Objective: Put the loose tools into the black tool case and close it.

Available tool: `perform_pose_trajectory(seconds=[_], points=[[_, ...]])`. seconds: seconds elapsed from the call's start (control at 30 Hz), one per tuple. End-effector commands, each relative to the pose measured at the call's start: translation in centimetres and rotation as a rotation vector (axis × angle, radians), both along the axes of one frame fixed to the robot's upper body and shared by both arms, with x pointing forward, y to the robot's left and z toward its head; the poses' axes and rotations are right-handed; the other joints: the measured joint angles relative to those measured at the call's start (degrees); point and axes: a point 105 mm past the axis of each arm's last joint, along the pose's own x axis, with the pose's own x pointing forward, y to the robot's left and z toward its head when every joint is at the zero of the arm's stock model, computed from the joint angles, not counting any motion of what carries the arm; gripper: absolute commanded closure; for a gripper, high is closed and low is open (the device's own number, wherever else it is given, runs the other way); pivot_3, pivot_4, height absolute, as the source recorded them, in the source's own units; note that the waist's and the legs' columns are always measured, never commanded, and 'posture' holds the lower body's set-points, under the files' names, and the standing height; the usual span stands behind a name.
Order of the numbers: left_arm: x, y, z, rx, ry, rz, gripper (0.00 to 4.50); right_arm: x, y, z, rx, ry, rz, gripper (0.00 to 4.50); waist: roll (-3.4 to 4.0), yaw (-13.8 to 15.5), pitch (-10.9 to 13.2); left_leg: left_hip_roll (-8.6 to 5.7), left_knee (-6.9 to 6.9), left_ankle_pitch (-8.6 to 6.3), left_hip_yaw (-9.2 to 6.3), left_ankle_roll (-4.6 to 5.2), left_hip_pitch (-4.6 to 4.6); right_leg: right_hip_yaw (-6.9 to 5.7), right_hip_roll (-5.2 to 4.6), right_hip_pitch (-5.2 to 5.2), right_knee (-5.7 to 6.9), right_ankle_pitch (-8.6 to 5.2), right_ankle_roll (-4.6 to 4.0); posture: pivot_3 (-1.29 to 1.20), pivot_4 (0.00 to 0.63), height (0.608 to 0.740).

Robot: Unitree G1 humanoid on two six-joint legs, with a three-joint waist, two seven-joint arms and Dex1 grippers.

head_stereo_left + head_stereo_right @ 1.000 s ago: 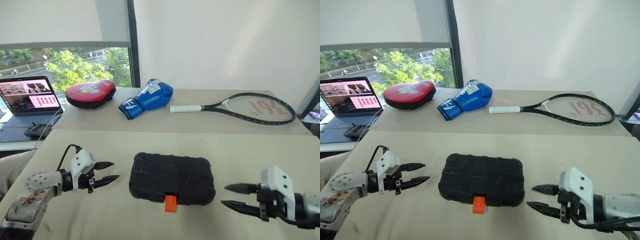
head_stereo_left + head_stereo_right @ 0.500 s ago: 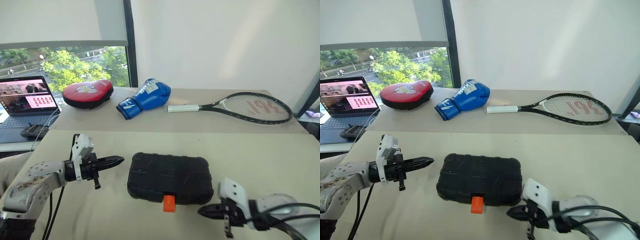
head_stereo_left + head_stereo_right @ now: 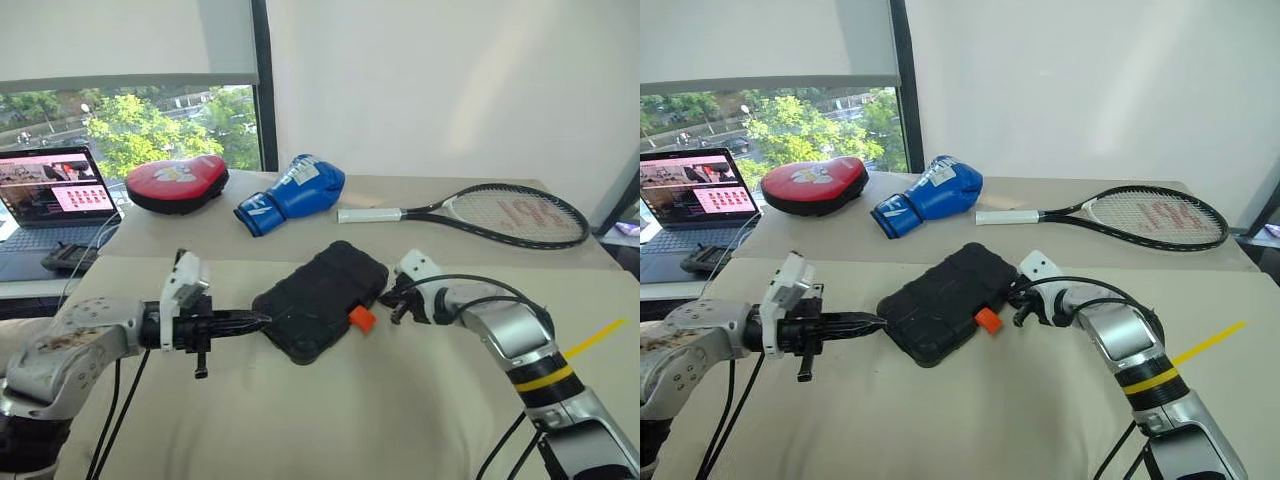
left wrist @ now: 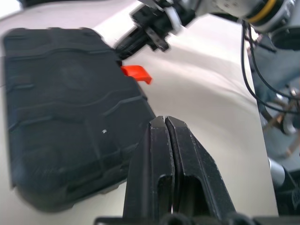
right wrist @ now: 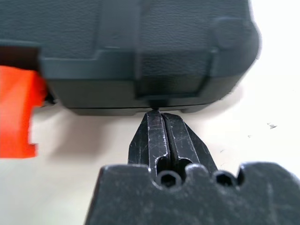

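The black tool case (image 3: 320, 298) lies closed on the near table, turned at an angle, its orange latch (image 3: 362, 318) facing right. My left gripper (image 3: 258, 321) is shut, and its tips meet the case's left corner. My right gripper (image 3: 383, 296) is also shut, with its tips pressed against the case's edge beside the latch; the right wrist view shows these fingertips (image 5: 157, 123) at the seam under the case's rim (image 5: 150, 89). In the left wrist view the shut fingers (image 4: 164, 140) lie next to the case (image 4: 61, 117). The loose tools are out of view.
On the far table lie a red oval pad (image 3: 178, 183), a blue boxing glove (image 3: 295, 193) and a tennis racket (image 3: 500, 213). A laptop (image 3: 50, 195) stands at the far left. Cables hang from both arms.
Both grippers have shut. The right one swung forward to the case's latch side, the left one moved right to its corner. The case has turned and slid away from me.
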Motion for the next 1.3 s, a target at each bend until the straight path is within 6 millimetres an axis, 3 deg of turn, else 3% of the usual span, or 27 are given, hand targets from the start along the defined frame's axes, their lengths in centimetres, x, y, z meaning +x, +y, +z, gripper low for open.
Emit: perform_pose_trajectory(seconds=[0.03, 0.17, 0.23, 0.3, 0.33, 0.7, 1.03, 1.3], points=[[1.1, -1.5, 0.3, 0.039, -0.055, -0.009, 3.74, -3.4, -0.2, 2.7, 0.093, -0.007, 0.095, 3.32, 0.01, 0.2, 0.0, -0.02, 0.03, -0.03, -0.10, 0.05, -0.10, -0.05, 0.00, -0.02, -0.05, 0.01, 0.04, 0.00, 0.150, 0.740], [1.8, -3.0, -0.6, 0.081, -0.083, -0.064, 2.40, -6.6, 0.1, 3.5, 0.161, 0.001, 0.104, 2.08, 0.02, -0.2, 0.0, -0.06, 0.15, -0.15, -0.07, 0.23, -0.14, -0.05, -0.03, 0.05, -0.08, -0.07, 0.20, 0.00, 0.150, 0.740], [2.0, -3.3, -1.1, 0.104, -0.089, -0.072, 1.42, -6.9, 0.4, 3.9, 0.189, -0.017, 0.071, 1.20, 0.01, -0.7, 0.0, -0.05, 0.22, -0.17, -0.03, 0.27, -0.10, 0.04, -0.02, 0.05, -0.04, -0.05, 0.24, 0.00, 0.150, 0.740], [2.0, -3.6, -1.8, 0.123, -0.088, -0.087, 0.71, -6.9, 0.8, 3.9, 0.206, -0.019, 0.045, 0.63, 0.01, -0.8, 0.0, -0.04, 0.29, -0.22, -0.03, 0.35, -0.04, 0.07, -0.02, 0.06, -0.03, -0.05, 0.24, 0.00, 0.150, 0.740], [1.8, -3.8, -2.2, 0.135, -0.081, -0.106, 0.33, -7.0, 1.2, 3.7, 0.210, -0.012, 0.043, 0.61, 0.01, -0.7, 0.0, -0.03, 0.33, -0.34, -0.03, 0.54, -0.01, 0.09, -0.03, 0.05, -0.04, -0.06, 0.25, 0.00, 0.150, 0.740], [2.2, -2.6, -6.2, 0.213, -0.011, -0.066, 0.33, -5.2, 3.2, 1.7, 0.221, 0.041, -0.008, 0.61, 0.03, -0.3, 0.0, -0.03, 0.39, -0.26, -0.05, 0.41, 0.08, 0.09, -0.03, 0.08, 0.06, -0.01, 0.17, 0.00, 0.150, 0.740], [2.0, -2.4, -6.4, 0.186, -0.029, -0.062, 0.33, -4.3, 3.6, 1.5, 0.219, 0.049, 0.000, 0.61, 0.04, -0.4, 0.0, -0.02, 0.39, -0.29, -0.05, 0.46, 0.12, 0.08, -0.03, 0.10, 0.06, -0.02, 0.17, 0.00, 0.150, 0.740], [1.9, -2.4, -6.3, 0.184, -0.040, -0.060, 0.25, -4.4, 3.8, 1.7, 0.217, 0.042, 0.034, 2.95, 0.05, -0.4, 0.0, -0.02, 0.39, -0.31, -0.05, 0.50, 0.14, 0.08, -0.03, 0.11, 0.08, -0.02, 0.17, 0.00, 0.150, 0.740]])
